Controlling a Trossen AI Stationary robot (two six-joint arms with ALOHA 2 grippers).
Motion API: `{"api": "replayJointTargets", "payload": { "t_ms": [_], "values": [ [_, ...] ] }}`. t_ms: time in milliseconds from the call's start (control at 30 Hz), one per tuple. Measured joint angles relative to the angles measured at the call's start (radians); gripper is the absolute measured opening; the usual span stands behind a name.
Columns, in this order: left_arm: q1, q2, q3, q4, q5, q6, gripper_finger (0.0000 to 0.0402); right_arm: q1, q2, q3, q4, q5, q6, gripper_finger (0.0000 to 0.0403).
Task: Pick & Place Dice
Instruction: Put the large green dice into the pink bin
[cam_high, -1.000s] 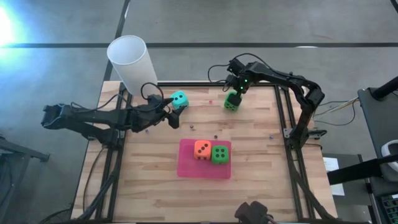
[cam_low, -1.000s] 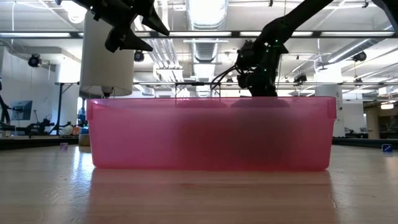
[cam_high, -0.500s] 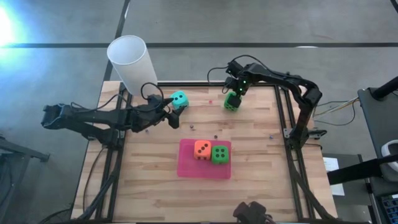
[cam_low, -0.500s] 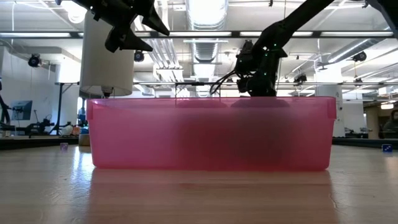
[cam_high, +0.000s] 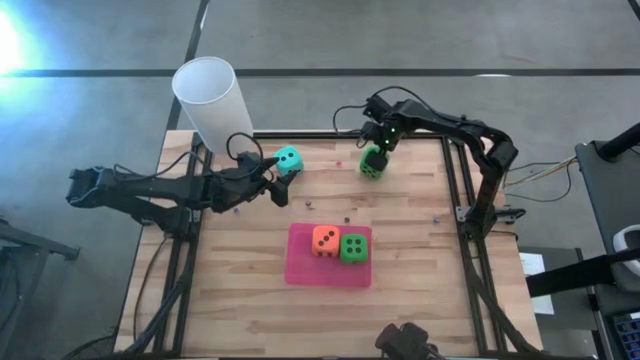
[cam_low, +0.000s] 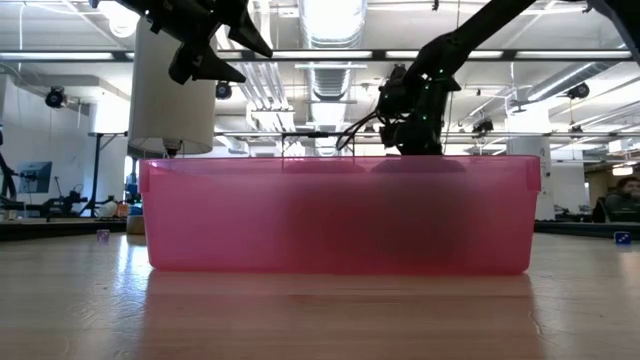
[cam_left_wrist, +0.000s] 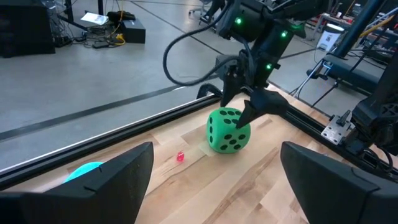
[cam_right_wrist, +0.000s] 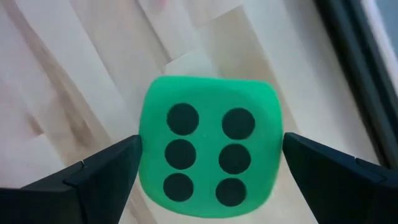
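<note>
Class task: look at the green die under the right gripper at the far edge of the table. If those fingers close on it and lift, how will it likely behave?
The green die looks soft and matte, so it probably squashes slightly and grips well. Its rounded corners suggest that a sideways push could tumble it. The right gripper stands open astride it, so a centred squeeze seems likely.

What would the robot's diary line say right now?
right pincer: open over green die | left pincer: open by teal die | tray: two dice
</note>
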Motion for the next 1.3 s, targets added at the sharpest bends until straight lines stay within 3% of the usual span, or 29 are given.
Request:
{"api": "replayJointTargets", "payload": {
  "t_ms": [1300],
  "values": [
    [-0.001,0.0,0.0,-0.036,0.0,0.0,0.0362,0.021,-0.024,-0.014,0.009,0.025,0.004,0.0384]
  ]
}}
